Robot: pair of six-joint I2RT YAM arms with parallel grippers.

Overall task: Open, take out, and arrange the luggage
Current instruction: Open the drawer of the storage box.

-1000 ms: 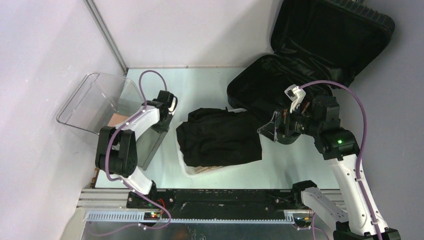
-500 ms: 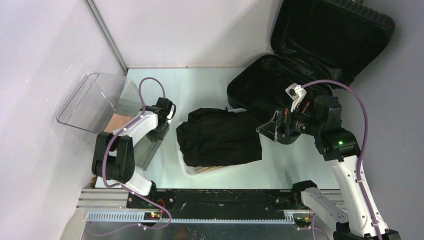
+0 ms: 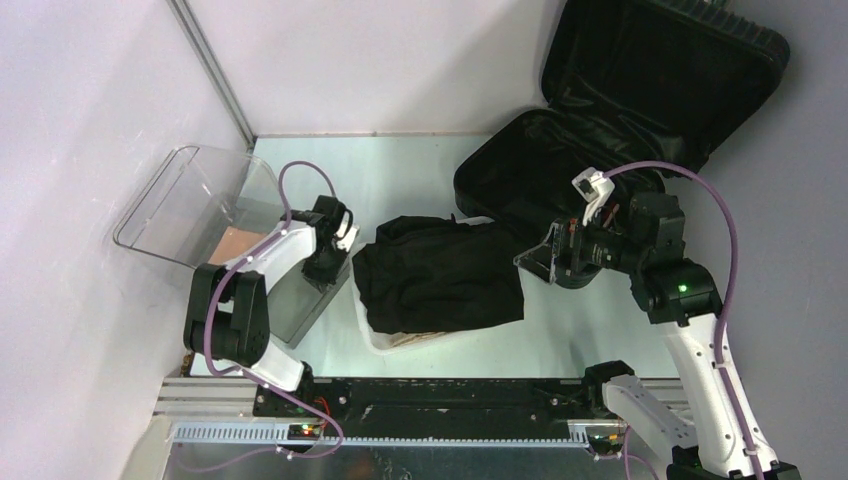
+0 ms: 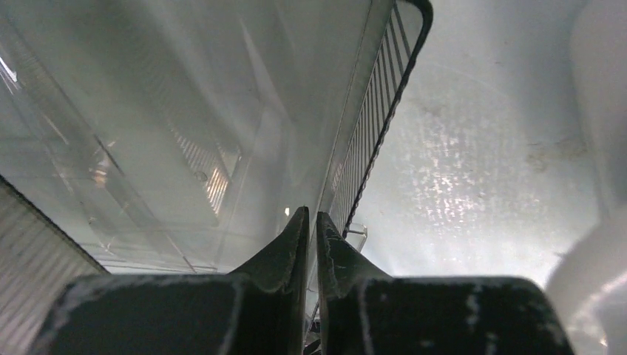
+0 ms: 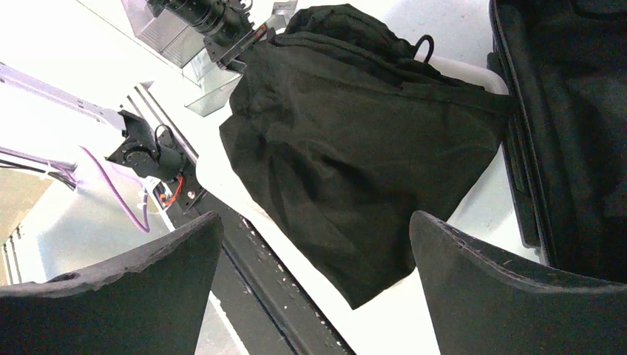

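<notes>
Right gripper gapes wide and empty at the open luggage's near-left rim. Left gripper, well left of the luggage, apparently pinches a clear bin's wall; best to keep that pinch firm and move slowly.

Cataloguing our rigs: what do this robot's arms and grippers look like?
The left arm and right arm have white shells, black joints and a looping purple cable each. The right one shows a green light. The left gripper and right gripper have black, scuffed fingers.
</notes>
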